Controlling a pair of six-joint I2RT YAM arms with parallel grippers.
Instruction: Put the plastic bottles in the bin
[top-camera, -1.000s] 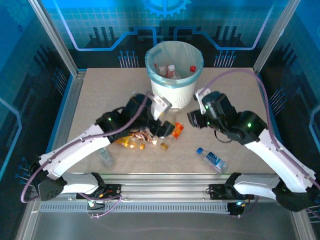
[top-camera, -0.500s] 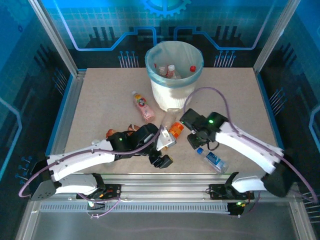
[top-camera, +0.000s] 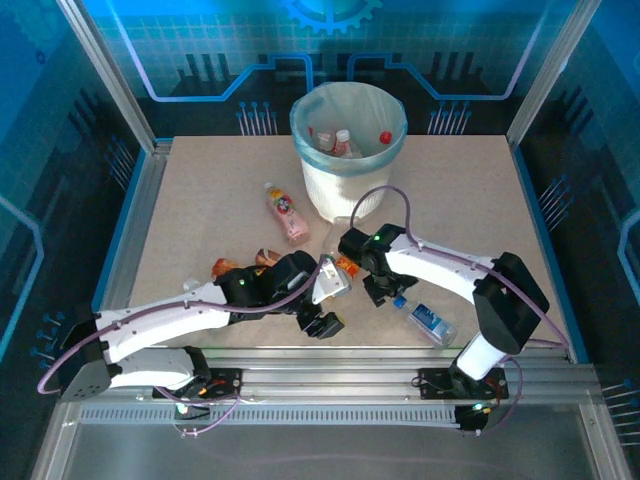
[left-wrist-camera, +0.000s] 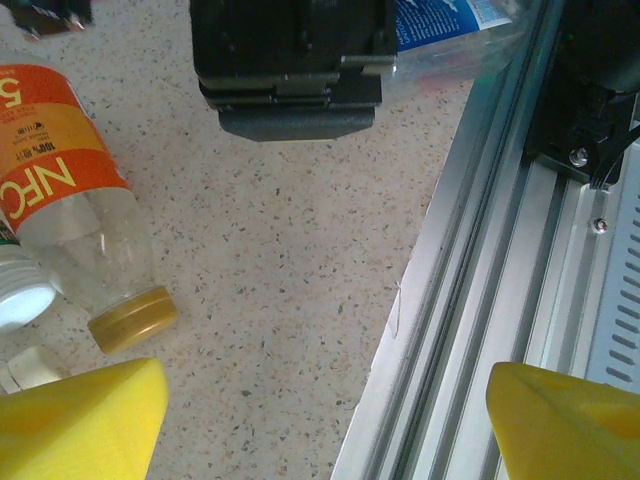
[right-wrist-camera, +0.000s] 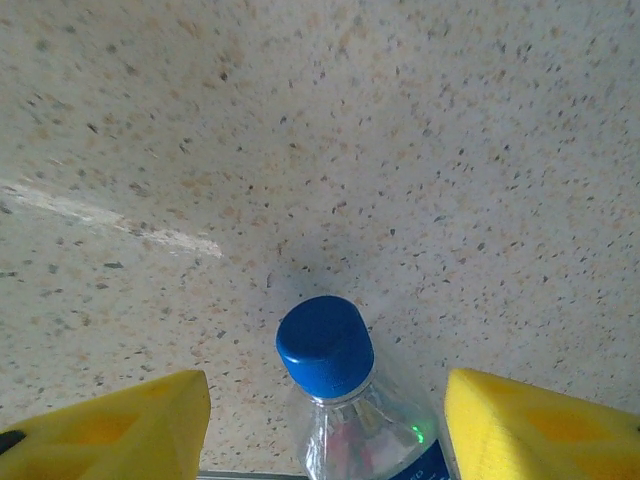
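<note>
Right end effector (right-wrist-camera: 320, 430): held open astride the blue-capped bottle (right-wrist-camera: 325, 345), which is not gripped; bottle body cut off below.
Left end effector (left-wrist-camera: 325, 420): spread wide, empty; orange-labelled bottle (left-wrist-camera: 70, 190) ahead-left, partly cropped.

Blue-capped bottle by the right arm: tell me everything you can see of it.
The blue-capped bottle is clear plastic with a blue-and-white label, cap on, lying on its side on the speckled table near the front rail. Its neck lies between the open yellow pads of the right end effector, neither touching it.
</note>
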